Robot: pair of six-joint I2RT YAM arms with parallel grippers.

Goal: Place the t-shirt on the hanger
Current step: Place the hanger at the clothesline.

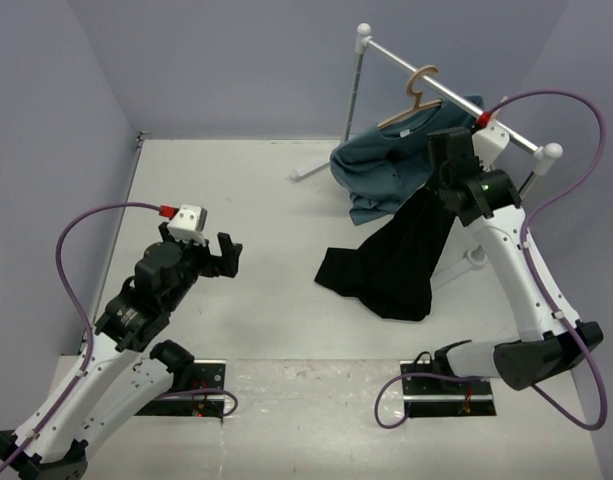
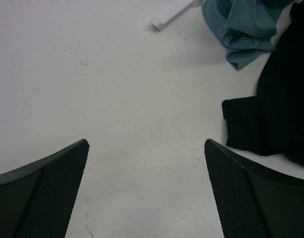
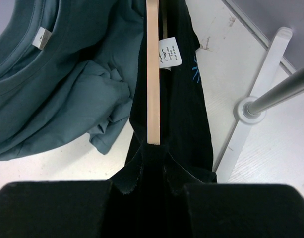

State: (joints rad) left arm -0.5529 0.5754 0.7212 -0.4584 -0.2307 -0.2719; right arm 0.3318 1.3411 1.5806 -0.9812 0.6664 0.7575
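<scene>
Beside the clothes rack [image 1: 426, 80], clamps black t-shirt [image 1: 391, 265] with right gripper [image 3: 151, 188] at the end of wooden hanger [image 3: 152, 89]; holds left gripper [image 2: 146, 163] spread wide above white table [image 2: 92, 74], touching nothing.

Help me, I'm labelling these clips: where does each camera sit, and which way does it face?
Top external: above and behind the bases, looking down across the table to the rack; both arms show.
Left wrist: on the left arm, facing the table past the open left end effector, whose fingers frame the bottom.
Right wrist: on the right arm, looking along the hanger and black t-shirt gripped by the right end effector.
Shared: both wrist views catch the black t-shirt and the teal shirt.
</scene>
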